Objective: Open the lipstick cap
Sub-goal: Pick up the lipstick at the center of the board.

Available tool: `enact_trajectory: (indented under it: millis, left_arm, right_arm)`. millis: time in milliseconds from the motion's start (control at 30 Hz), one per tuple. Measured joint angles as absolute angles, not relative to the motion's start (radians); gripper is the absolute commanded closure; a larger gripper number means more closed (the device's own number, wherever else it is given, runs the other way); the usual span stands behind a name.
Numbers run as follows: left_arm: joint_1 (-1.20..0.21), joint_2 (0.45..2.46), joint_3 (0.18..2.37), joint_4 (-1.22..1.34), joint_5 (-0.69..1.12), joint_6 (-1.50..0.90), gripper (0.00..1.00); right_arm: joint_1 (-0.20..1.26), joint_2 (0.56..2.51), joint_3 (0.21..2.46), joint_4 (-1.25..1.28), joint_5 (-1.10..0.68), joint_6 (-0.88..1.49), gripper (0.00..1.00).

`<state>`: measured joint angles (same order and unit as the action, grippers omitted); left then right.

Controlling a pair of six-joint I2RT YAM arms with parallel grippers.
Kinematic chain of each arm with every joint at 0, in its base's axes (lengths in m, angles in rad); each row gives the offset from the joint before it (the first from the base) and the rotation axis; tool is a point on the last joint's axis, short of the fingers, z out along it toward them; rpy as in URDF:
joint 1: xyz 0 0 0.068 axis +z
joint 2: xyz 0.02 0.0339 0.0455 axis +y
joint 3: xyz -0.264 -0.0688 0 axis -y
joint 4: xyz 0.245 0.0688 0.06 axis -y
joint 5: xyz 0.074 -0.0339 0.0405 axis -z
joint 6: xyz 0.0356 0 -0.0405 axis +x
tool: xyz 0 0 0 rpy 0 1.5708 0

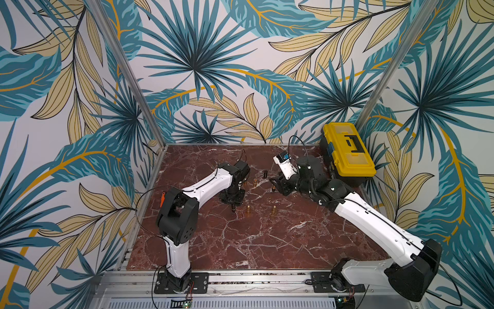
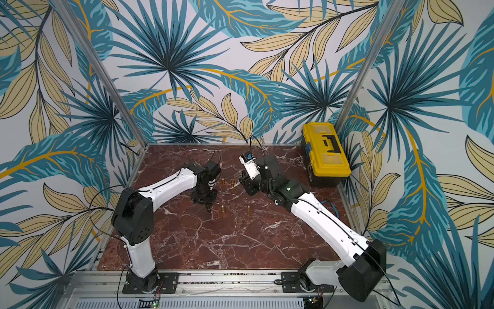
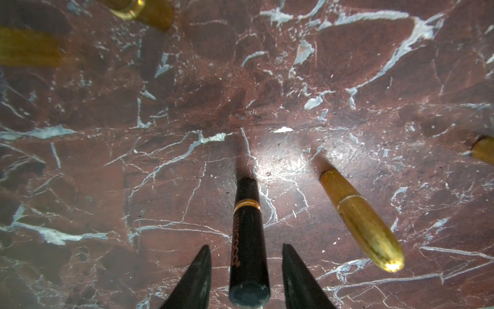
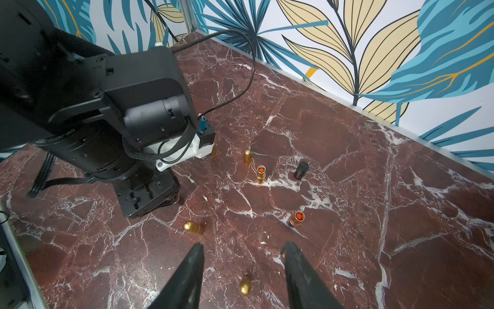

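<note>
Two fingers flank lipstick, apparently clear.

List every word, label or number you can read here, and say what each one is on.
"GOGO": the end of the gold lettering along the black lipstick; the letters before it are blurred.
Label on the right wrist camera: too small to read.
Marking on the left arm's black motor: blurred, unreadable.
Nothing else is legible.
</note>
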<state>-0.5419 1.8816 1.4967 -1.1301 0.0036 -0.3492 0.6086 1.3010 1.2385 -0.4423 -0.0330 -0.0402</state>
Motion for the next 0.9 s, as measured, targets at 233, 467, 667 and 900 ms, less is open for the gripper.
enact_trajectory:
  millis: [233, 467, 667, 900]
  left_arm:
    - [-0.542, 1.885, 1.497, -1.116, 0.006, -0.348, 0.65]
    - [-0.542, 1.886, 1.497, -1.114, 0.007, -0.348, 0.70]
    - [-0.542, 1.891, 1.497, -1.114, 0.006, -0.348, 0.75]
    - [-0.541, 1.883, 1.486, -1.108, 0.004, -0.348, 0.78]
  right_arm:
    - [0.609, 1.301, 1.237, -0.443, -0.031, -0.040, 0.50]
    - [0.609, 1.301, 1.232, -0.443, -0.031, -0.040, 0.50]
    - [0.609, 1.300, 1.224, -0.443, -0.030, -0.040, 0.50]
    - [0.609, 1.284, 1.215, -0.441, -0.041, -0.039, 0.50]
